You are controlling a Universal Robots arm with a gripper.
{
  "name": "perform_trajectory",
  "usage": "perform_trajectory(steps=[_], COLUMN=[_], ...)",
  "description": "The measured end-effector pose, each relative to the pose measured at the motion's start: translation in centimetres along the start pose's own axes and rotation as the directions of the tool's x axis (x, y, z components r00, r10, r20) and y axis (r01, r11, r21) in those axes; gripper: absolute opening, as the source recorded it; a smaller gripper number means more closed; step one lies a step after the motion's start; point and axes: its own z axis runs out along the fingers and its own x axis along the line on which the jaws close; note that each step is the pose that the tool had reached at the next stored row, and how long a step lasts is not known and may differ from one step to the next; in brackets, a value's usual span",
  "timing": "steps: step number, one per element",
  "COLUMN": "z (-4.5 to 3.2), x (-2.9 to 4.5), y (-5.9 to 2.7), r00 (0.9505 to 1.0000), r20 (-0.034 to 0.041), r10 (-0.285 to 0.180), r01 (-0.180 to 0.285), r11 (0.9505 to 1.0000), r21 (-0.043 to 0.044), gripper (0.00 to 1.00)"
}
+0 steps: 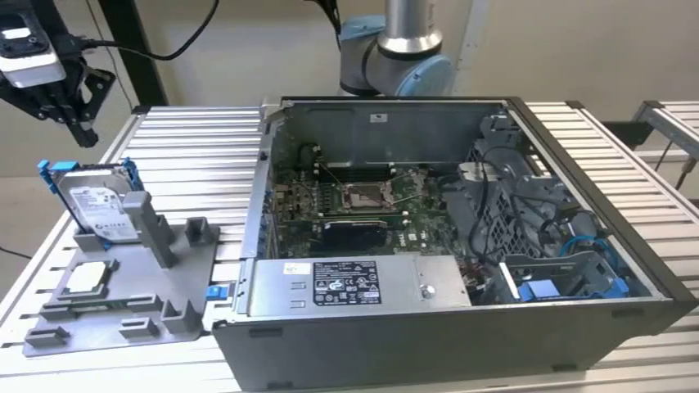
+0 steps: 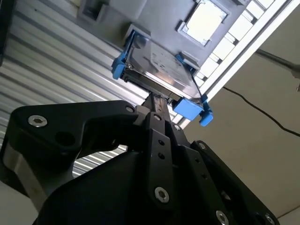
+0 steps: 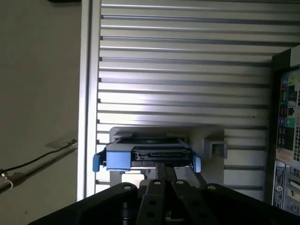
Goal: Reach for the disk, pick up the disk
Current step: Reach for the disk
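On the exterior view's left, the black gripper, closed and empty, hovers above the upright silver blue-railed disk; grasp not yet made.

disk upright in grey holder | open computer case beside, exterior view's right

Bright metal, dull plastic
Flat silver-metal disk shines smooth, with glossy blue plastic rails; grey plastic stand looks matt; ribbed metal table satin.
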Motion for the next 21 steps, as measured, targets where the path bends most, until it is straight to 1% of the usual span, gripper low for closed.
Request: perform_trajectory(steps=[5, 10, 15, 21], z=[0.01, 0.02, 0.02, 0.02], x=[2.09, 3.92, 4.72, 4.79], y=[0.04, 0.08, 0.12, 0.12], r00=[1.0000, 1.0000, 1.0000, 1.0000], r20=[-0.0001, -0.0001, -0.0002, -0.0001], r10=[-0.001, -0.002, -0.003, -0.003], r01=[0.001, 0.002, 0.003, 0.003], r11=[1.0000, 1.0000, 1.0000, 1.0000], r21=[0.0000, 0.0000, 0.0001, 0.0000], gripper=[0.00, 0.00, 0.00, 0.00])
